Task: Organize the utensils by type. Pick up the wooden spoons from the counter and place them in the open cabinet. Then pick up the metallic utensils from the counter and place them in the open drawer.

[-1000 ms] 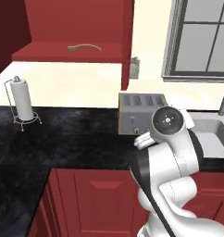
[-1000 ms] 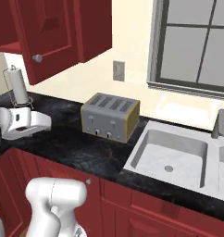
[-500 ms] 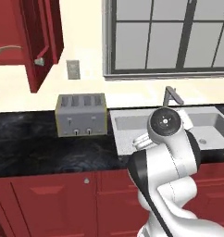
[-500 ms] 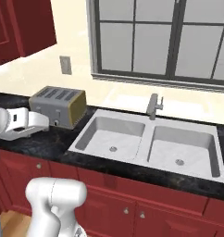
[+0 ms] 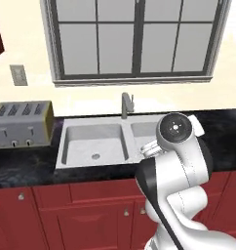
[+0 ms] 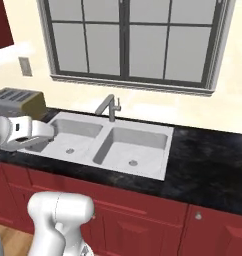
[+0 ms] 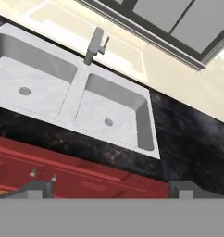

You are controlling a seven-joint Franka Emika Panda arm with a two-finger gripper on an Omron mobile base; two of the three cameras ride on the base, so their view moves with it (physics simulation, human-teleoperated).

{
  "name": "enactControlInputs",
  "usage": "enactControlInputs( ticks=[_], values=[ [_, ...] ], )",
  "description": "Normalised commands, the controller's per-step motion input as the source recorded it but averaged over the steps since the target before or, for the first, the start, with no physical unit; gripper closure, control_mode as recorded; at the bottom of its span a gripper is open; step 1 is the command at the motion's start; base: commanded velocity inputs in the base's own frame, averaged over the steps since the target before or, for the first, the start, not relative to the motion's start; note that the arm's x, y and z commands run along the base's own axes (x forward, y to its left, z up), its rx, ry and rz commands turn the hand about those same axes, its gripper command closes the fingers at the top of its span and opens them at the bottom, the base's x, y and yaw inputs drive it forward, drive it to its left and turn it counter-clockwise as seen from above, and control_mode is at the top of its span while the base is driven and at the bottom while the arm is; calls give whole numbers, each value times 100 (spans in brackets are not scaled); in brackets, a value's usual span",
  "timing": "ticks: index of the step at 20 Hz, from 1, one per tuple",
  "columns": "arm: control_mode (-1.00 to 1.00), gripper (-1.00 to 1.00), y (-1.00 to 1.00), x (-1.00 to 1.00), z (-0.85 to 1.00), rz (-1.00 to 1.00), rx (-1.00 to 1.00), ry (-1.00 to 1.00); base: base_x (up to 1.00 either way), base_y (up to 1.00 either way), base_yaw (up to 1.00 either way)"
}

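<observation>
The black veined counter (image 5: 22, 168) (image 6: 208, 160) (image 7: 190, 134) runs across in front of me and bears no utensil in the stretch I see. The wooden spoons, the metallic utensils and the open drawer are out of view. At the upper left corner is a sliver of a dark red wall cabinet door (image 6: 0, 25); the cabinet's inside is out of view. My gripper (image 7: 111, 189) is open, its two fingertips far apart with nothing between them. It hovers in front of the counter edge and looks over the sink. My hand (image 6: 28, 134) is near the sink's right basin.
A white double sink (image 5: 73, 158) (image 6: 160, 152) (image 7: 72, 104) with a grey faucet (image 5: 126, 105) (image 6: 109, 106) is set into the counter under a large window (image 5: 134, 39). A silver toaster (image 5: 22, 123) (image 6: 15, 100) stands left of the sink. Red floor cabinets (image 5: 76, 215) run below.
The whole picture has slid left because the base drove right along the counter. The paper towel holder and most of the wall cabinet left the view, and the sink and window came further in. The gripper stays open.
</observation>
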Motion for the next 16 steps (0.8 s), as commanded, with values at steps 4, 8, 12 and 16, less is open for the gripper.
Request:
enactControlInputs(
  ticks=[4,8,12,16],
  values=[
    [100,-100,0,0,0,0,0,0,-12,-100,0],
    [100,-100,0,0,0,0,0,0,-20,-100,0],
    [100,-100,0,0,0,0,0,0,-16,-100,0],
    [100,-100,0,0,0,0,0,0,-12,-68,-3]
  ],
)
